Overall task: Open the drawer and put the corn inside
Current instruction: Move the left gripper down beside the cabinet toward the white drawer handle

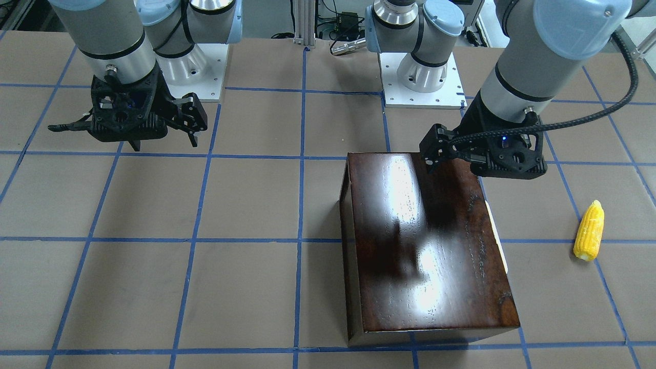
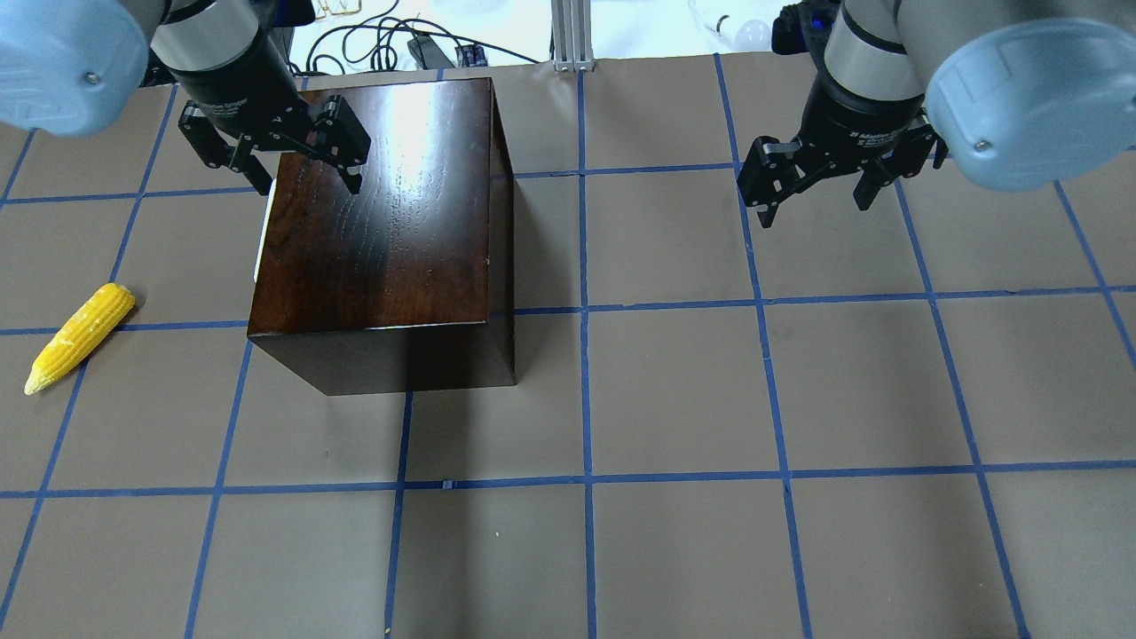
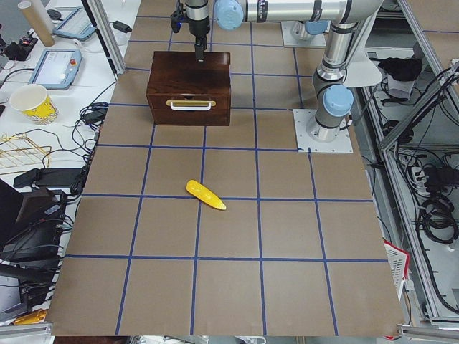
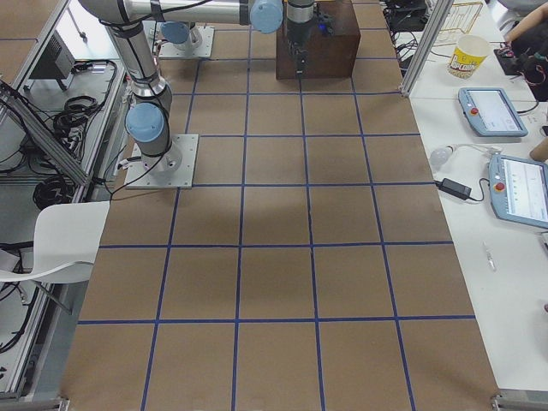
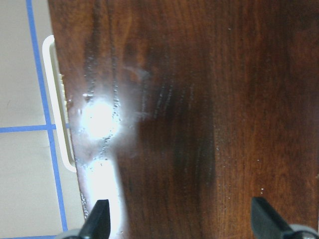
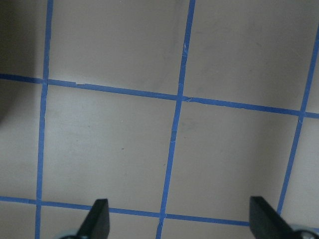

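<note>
The glossy dark-wood box (image 2: 382,213) stands on the table's left half. Its drawer is shut; the dark front panel with the white handle (image 3: 190,105) faces the table's left end. The handle also shows as a pale strip past the box's top edge in the left wrist view (image 5: 57,99). The yellow corn (image 2: 80,337) lies on the table left of the box, apart from it, and shows in the front view (image 1: 589,230). My left gripper (image 2: 309,186) is open and empty above the box's top, near the handle side. My right gripper (image 2: 815,209) is open and empty over bare table.
The table is brown with a grid of blue tape lines (image 2: 586,306). The two arm bases (image 1: 420,66) (image 1: 189,66) stand at the robot's edge. A side bench beyond the far edge holds a paper cup (image 3: 32,104) and tablets.
</note>
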